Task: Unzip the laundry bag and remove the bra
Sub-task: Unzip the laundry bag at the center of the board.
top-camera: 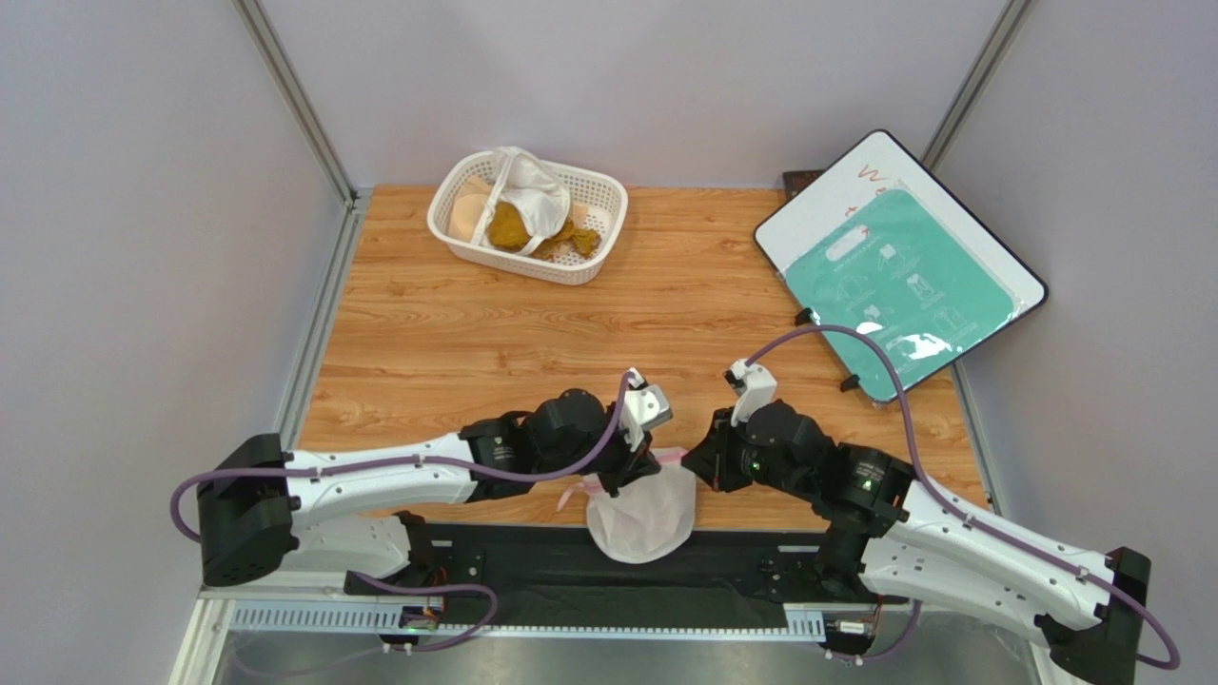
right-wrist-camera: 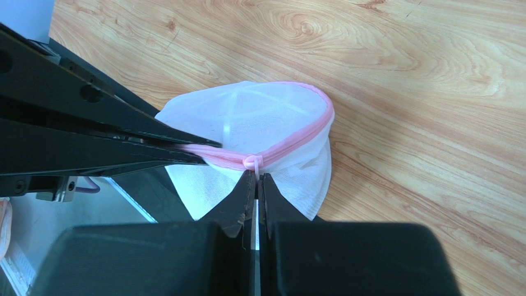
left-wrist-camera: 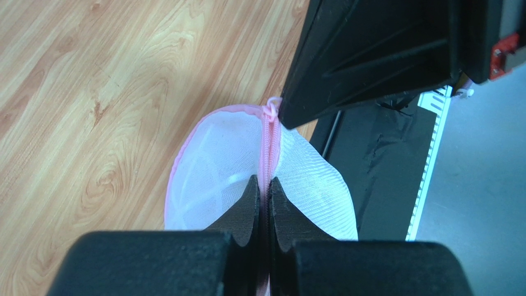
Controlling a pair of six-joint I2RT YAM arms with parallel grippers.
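The laundry bag (top-camera: 644, 517) is a white mesh pouch with pink zipper trim, hanging over the table's near edge between my two arms. My left gripper (left-wrist-camera: 263, 182) is shut on the pink zipper band of the laundry bag (left-wrist-camera: 210, 172), and it shows beside the bag from above (top-camera: 634, 464). My right gripper (right-wrist-camera: 256, 176) is shut on the pink zipper pull (right-wrist-camera: 254, 162) at the seam of the laundry bag (right-wrist-camera: 259, 117). The zipper looks closed along the visible seam. The bra is hidden.
A white lattice basket (top-camera: 601, 186) at the back of the table holds a mustard-brown cloth (top-camera: 508, 229) and a white cloth (top-camera: 541, 183). A board with a green sheet (top-camera: 901, 271) lies tilted at the back right. The black base plate (top-camera: 744, 564) runs under the bag.
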